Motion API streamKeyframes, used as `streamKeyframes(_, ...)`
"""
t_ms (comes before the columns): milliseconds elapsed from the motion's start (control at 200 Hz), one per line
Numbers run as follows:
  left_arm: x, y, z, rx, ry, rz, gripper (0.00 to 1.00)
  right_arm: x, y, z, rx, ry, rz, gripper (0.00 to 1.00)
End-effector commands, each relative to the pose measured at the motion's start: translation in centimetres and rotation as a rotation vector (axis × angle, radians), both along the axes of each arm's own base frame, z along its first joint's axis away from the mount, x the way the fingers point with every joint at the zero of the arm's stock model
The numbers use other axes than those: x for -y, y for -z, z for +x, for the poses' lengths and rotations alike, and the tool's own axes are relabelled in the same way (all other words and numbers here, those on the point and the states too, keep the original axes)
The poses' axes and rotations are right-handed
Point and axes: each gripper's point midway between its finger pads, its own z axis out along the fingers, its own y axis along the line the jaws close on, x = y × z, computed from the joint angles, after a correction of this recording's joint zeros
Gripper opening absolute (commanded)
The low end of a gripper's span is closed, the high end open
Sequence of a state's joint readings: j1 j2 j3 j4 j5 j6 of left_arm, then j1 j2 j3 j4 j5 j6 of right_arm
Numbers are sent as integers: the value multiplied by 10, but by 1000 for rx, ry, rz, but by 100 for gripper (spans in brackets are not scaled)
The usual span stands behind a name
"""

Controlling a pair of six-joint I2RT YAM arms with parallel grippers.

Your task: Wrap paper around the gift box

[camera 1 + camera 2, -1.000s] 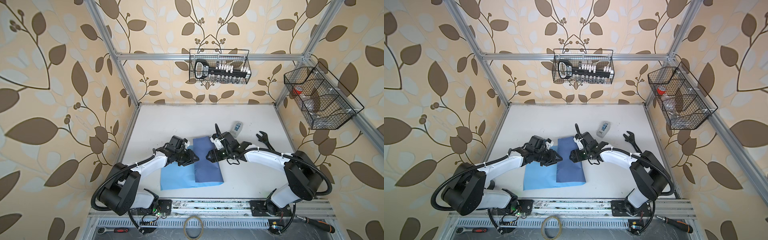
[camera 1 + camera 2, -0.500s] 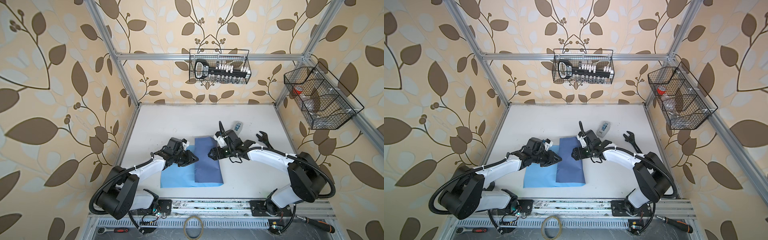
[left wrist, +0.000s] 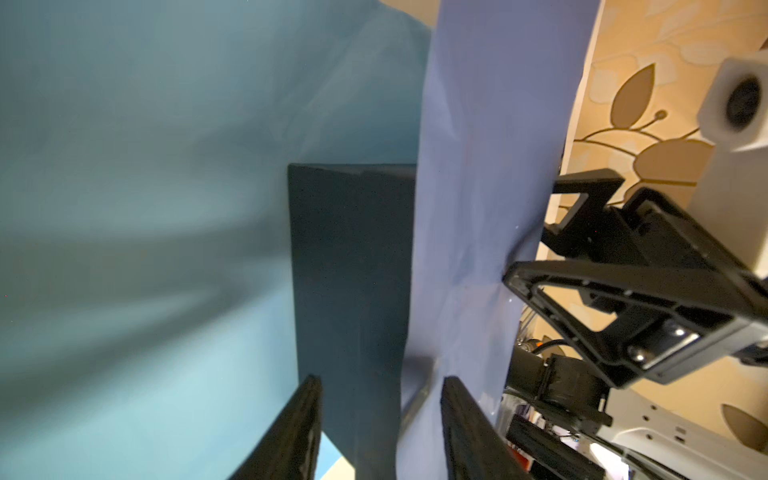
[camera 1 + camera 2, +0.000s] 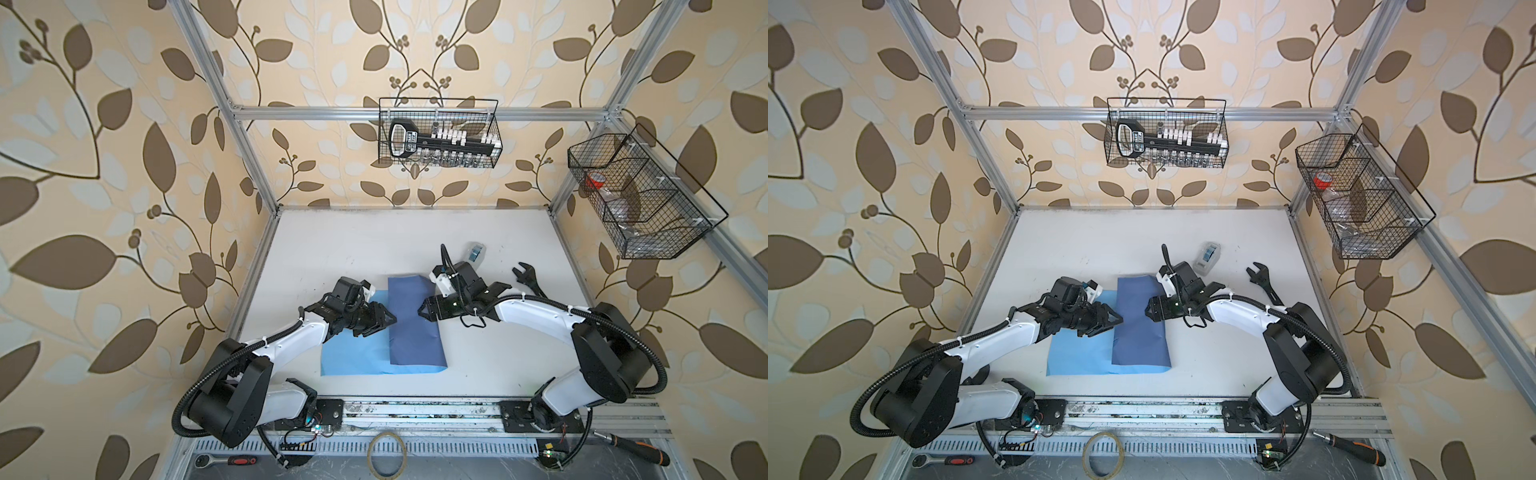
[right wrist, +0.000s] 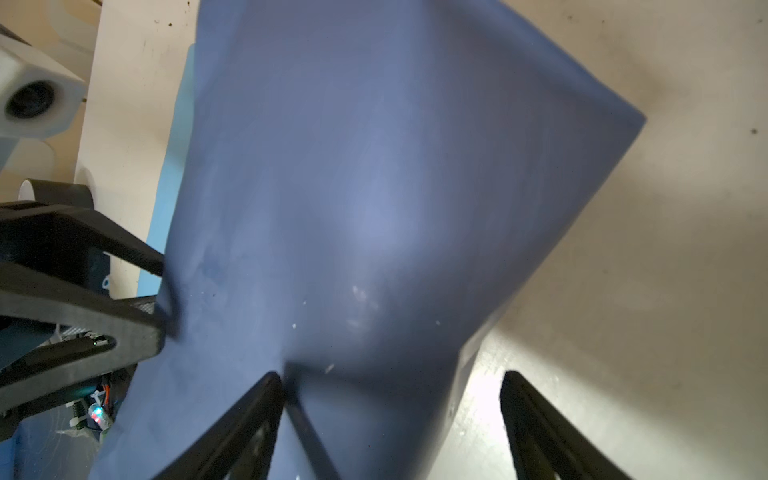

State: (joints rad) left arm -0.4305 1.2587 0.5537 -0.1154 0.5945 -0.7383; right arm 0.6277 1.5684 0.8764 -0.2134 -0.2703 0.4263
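In both top views the paper (image 4: 353, 357) (image 4: 1079, 357) lies light blue on the white table, its slate-blue flap (image 4: 413, 328) folded over and hiding the gift box. In the left wrist view the dark navy gift box (image 3: 353, 270) shows under that flap (image 3: 490, 166). My left gripper (image 4: 392, 320) (image 3: 380, 415) is open at the flap's left edge, its fingers straddling the box side and the flap edge. My right gripper (image 4: 420, 311) (image 5: 390, 407) is open at the flap's right edge. One of its fingers (image 5: 249, 415) presses the paper; the other hangs over bare table.
A clear tape dispenser (image 4: 475, 252) and a black wrench (image 4: 528, 280) lie behind the right arm. Wire baskets hang on the back wall (image 4: 438, 133) and the right wall (image 4: 636, 195). A tape ring (image 4: 386, 455), a ratchet (image 4: 224, 460) and a screwdriver (image 4: 636, 446) lie in front of the rail.
My left gripper's jaws have spread apart at the flap edge. Both arms have hardly shifted, and the flap stays folded over the box.
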Motion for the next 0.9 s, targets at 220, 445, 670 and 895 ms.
streamKeyframes(220, 4, -10, 27, 27, -4, 67, 75, 2, 27, -14, -48, -16, -47, 83)
streamKeyframes(445, 10, 6, 24, -1, 38, 91, 55, 0, 25, -13, -44, -24, -47, 84)
streamKeyframes(670, -1, 27, 12, -30, 34, 140, 37, 8, -12, -8, -14, -20, 31, 91)
streamKeyframes(895, -2, 32, 8, -41, 28, 134, 31, 25, -15, -11, -84, 3, 145, 88)
